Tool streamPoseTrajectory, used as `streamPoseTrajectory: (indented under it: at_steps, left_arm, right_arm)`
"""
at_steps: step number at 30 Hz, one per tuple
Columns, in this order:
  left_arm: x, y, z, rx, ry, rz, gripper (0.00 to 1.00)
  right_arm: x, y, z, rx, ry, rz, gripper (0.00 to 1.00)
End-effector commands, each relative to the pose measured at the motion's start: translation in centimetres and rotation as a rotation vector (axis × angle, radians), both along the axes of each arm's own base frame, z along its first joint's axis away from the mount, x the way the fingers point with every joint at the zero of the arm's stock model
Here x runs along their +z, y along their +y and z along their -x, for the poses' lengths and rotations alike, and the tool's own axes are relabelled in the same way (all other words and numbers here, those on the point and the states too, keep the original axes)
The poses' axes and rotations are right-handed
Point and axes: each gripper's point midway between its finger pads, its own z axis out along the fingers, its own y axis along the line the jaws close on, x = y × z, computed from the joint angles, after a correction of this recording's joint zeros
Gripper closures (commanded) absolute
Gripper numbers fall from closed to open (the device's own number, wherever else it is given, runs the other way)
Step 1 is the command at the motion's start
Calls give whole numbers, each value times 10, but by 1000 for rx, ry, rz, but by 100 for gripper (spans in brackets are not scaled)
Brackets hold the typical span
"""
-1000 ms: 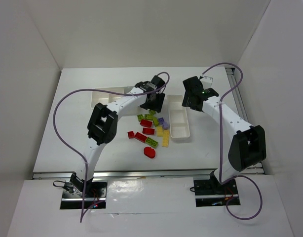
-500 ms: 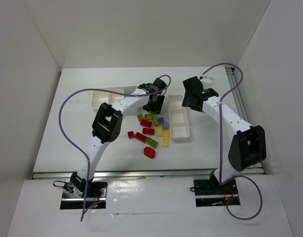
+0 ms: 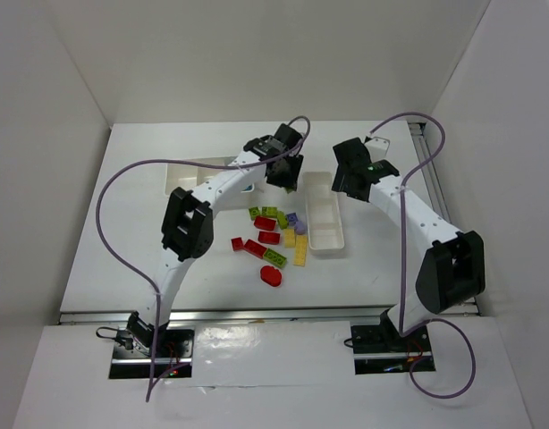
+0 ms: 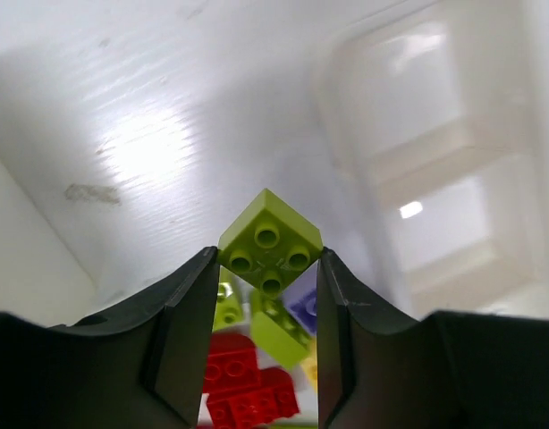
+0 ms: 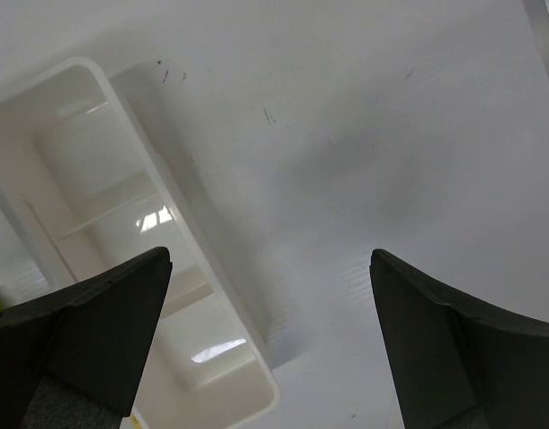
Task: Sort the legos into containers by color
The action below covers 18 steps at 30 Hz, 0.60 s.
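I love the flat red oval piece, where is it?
In the top view, the flat red oval plastic piece lies near the picture's middle, just below a lime green studded brick.

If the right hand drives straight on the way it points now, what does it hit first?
Right hand would likely meet bare table, just beside the narrow tray; depth is unclear.

arms (image 3: 223,186) white | joints (image 3: 187,223) black | cables (image 3: 103,207) purple | gripper fingers (image 4: 181,331) black

Item: long white tray (image 5: 181,192), inner dividers, lying at left on white table (image 5: 373,134), faint dark scuffs beside its rim; right fingers (image 5: 105,340), dark, spread wide at both lower corners
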Motion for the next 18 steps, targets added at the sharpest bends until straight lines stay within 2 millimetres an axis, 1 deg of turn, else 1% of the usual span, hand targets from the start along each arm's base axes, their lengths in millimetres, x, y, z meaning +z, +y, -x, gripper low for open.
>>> streamPoseTrajectory:
  at_steps: [1,2,3,4,5,6,7,8,9,10,11,12,13,14,15,16,17,18]
  left_arm:
    - [84,-34,-5,-120,-119,220,70]
    - [89,-41,-6,-126,-120,253,71]
    - [80,-48,-4,-135,-87,277,71]
    - [88,-56,-9,-141,-102,309,71]
    - [86,-60,-10,-152,-96,321,71]
    - [79,-68,-11,-160,-81,346,71]
    - [82,-73,-13,-159,-82,371,71]
    - [84,-76,-14,-169,-89,386,71]
    - [83,-80,-19,-161,-99,404,71]
    - [85,-83,-20,-159,-101,423,71]
    - [81,-84,-22,-159,-101,423,71]
    - [75,-86,-23,-151,-94,427,71]
    - [78,-88,-26,-146,-104,440,70]
    - [73,-91,-27,-153,-101,446,70]
    - [72,-93,-30,-155,-110,452,68]
    - [75,-96,-30,-157,-110,469,67]
    - [73,-98,-33,-158,-117,473,66]
    - [72,-102,-36,-167,-123,484,62]
  right_arm:
    - [31,-12,2,-50,-96,1,0]
    - [35,-14,3,-49,-106,9,0]
    - [37,-17,3,-68,-117,19,0]
    - [39,-22,7,-93,-120,29,0]
    - [42,-31,14,-126,-117,62,0]
    - [42,-34,16,-149,-119,69,0]
    - [45,-37,19,-164,-127,77,0]
    - [50,-42,25,-172,-128,91,0]
    - [55,-46,26,-192,-152,98,0]
    - [59,-46,27,-194,-163,93,0]
    - [64,-50,34,-207,-180,94,0]
    - [69,-51,35,-209,-195,87,0]
    - [71,-54,39,-214,-202,92,0]
    - [76,-55,42,-217,-228,79,0]
    - [80,-57,43,-223,-243,81,0]
    - [79,-61,46,-233,-242,83,0]
    - [83,-61,47,-234,-253,77,0]
    - [83,-63,49,-239,-249,89,0]
